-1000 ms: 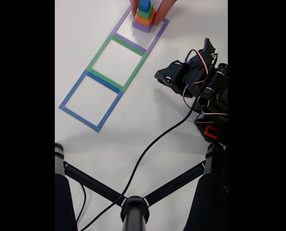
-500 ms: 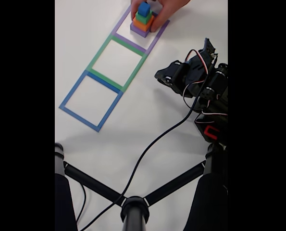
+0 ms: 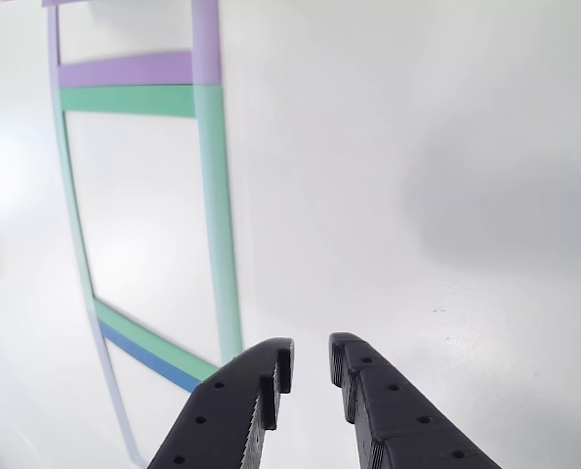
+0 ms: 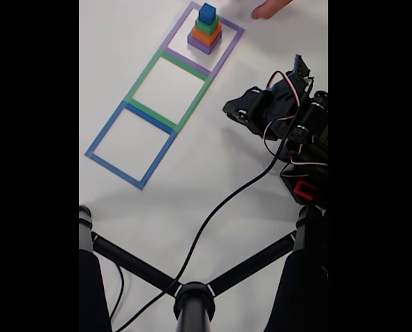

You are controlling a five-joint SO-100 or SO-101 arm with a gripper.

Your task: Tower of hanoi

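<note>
— Where was everything, going left to right in the fixed view?

— The blue square outline (image 4: 130, 144) lay at the left, then the green square outline (image 4: 169, 84). Further along, inside the purple square outline (image 4: 228, 29), the tower of hanoi (image 4: 206, 30) stood stacked: purple cube at the bottom, orange and green above it, dark blue on top. A person's hand (image 4: 271, 8) hovered just beside it at the top edge. The arm sat folded at the right, well apart from the stack.

— And the claw?

— In the other view the gripper (image 3: 311, 362) hung over bare table with its fingers slightly apart, holding nothing.

— So how should it start?

— I'd say open wider, come down squarely over the small blue cube, and pinch only that one, lifting straight up so the green beneath isn't nudged.
</note>
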